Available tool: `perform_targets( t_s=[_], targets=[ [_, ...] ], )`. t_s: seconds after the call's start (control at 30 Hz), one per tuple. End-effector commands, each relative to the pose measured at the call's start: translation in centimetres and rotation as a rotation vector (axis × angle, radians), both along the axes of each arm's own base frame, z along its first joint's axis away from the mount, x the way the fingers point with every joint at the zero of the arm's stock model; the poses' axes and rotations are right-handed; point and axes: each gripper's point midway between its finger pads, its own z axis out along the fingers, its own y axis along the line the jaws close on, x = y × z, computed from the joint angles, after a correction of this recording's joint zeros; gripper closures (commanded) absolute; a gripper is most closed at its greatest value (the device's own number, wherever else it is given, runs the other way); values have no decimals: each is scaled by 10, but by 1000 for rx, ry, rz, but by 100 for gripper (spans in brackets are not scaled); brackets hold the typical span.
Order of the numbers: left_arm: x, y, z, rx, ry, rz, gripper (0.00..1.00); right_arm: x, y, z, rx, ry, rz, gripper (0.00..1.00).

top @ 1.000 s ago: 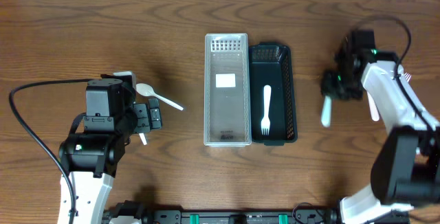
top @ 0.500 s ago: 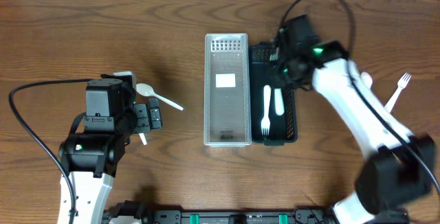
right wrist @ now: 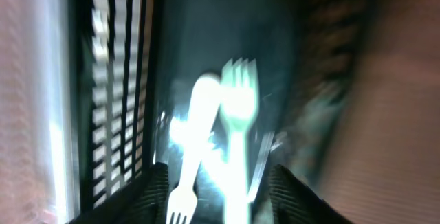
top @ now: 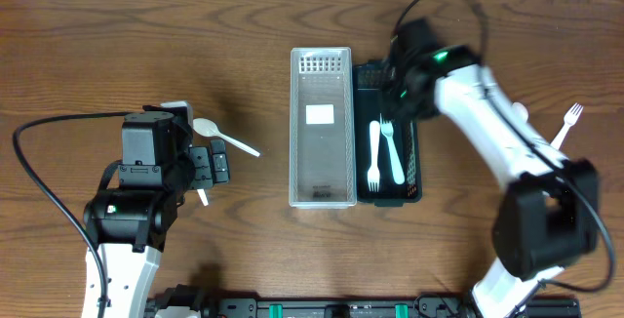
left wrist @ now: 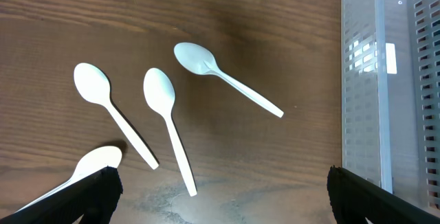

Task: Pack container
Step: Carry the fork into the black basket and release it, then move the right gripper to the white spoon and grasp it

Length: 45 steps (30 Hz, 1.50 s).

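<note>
Wooden worktop (top: 146,25). R arm (top: 487,123) reaches from the near-right corner in to mid-worktop. L arm (top: 127,211) sits toward the near-left corner.

Clear container (top: 321,172) lies at centre, long axis far-to-near, nothing in it. Black basket (top: 414,162) touches its right side, parallel.

Two white forks are in the basket, side by side. One fork (top: 375,152) has tines toward the near edge, the other fork (top: 392,157) has tines toward the far edge. A third fork (top: 564,128) lies on bare wood nr the right edge, well apart from the basket.

Right end effector (right wrist: 220,176) hangs over the basket's far end. Wrist view is v. blurred, but its fingers (right wrist: 292,189) stand apart w/ nothing gripped, and both forks lie loose below.

Left end effector (left wrist: 221,183) is spread wide and empty, above four white spoons (left wrist: 159,90) on the worktop left of centre. Three show whole, and the fourth is partly hidden by a finger (left wrist: 89,196). The spoon nearest the clear container is near it, not touching.
</note>
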Motion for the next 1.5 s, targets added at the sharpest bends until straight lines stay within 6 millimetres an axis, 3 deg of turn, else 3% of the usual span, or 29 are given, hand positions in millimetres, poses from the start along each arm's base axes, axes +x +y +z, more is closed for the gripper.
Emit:
perform_targets(
  t_s=[0.0, 0.07, 0.17, 0.33, 0.43, 0.57, 0.77, 0.97, 1.47],
  targets=[
    [3, 1, 6, 4, -16, -1, 2, 36, -56, 85, -2, -232, -113, 46],
    [3, 1, 6, 3, -16, -1, 2, 45, -87, 99, -21, -279, -143, 44],
    [3, 1, 6, 3, -16, -1, 2, 51, -141, 98, -72, -290, -199, 43],
    [3, 1, 6, 3, -16, -1, 2, 49, -218, 69, -178, -221, -239, 32],
    [3, 1, 6, 3, -16, -1, 2, 47, -250, 51, -200, -186, -254, 21],
    [3, 1, 6, 3, -16, -1, 2, 45, -280, 22, -200, -130, -306, 15],
    [3, 1, 6, 3, -16, -1, 2, 41, -289, -35, -190, -4, -264, 13],
    [3, 1, 7, 4, -16, -1, 2, 35, -288, -75, -171, 85, -256, 15],
    [3, 1, 7, 4, -16, -1, 2, 22, -287, -104, -172, 157, -242, 20]
  ],
)
